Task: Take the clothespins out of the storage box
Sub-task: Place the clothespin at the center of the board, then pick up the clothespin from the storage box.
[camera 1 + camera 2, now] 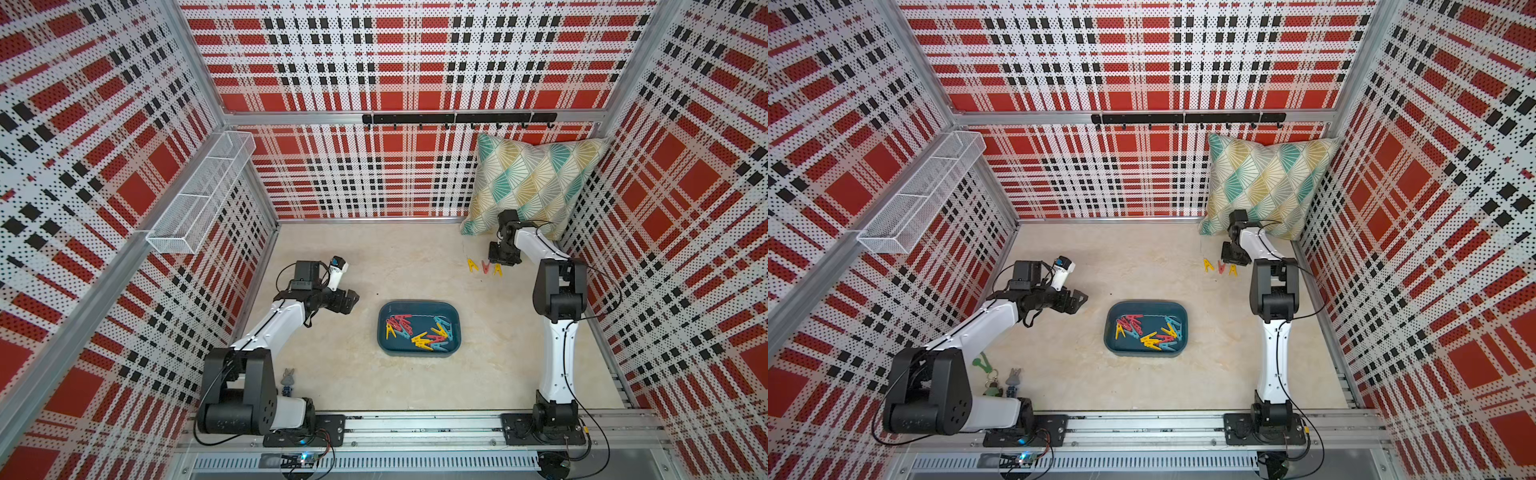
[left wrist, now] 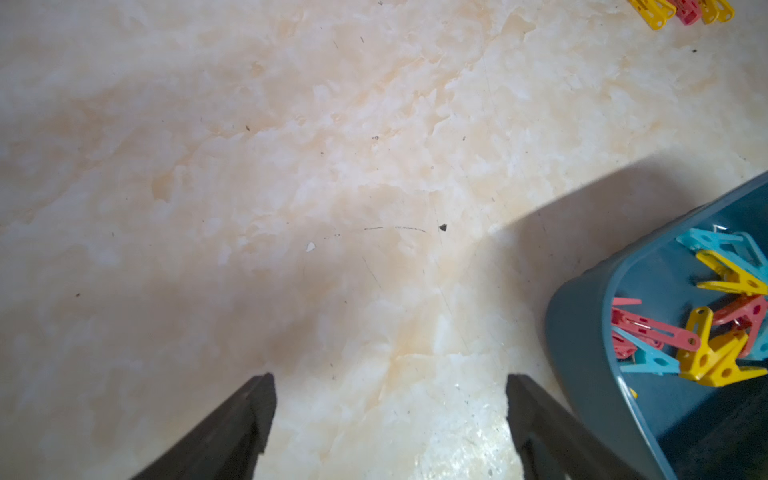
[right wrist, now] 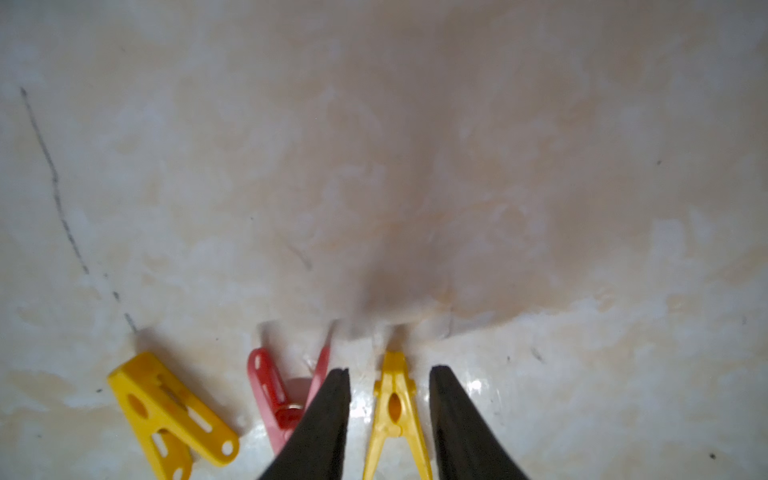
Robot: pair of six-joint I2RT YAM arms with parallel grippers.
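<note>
Storage box: teal tray, near the middle of the bench, a little toward the front edge. Seen in both top views.

Clothespins in the box: a tangled heap of red, yellow and light blue. They overlap too much for an exact count.

Three clothespins lie out on the bench toward the far right corner, in a close row, apart from one another: yellow pin, red pin, second yellow pin.

Right arm: stretched from the front right corner toward the far right corner, wrist bent down. The right pincer straddles the second yellow pin. Its fingers stand apart, with bench showing on either side of the pin; no clamp.

Left arm: elbow raised near the front left corner, forearm reaching inward. The left pincer is spread wide over bare bench, empty, beside the box's left end.

One patterned pillow leans in the far right corner, behind the right wrist.
</note>
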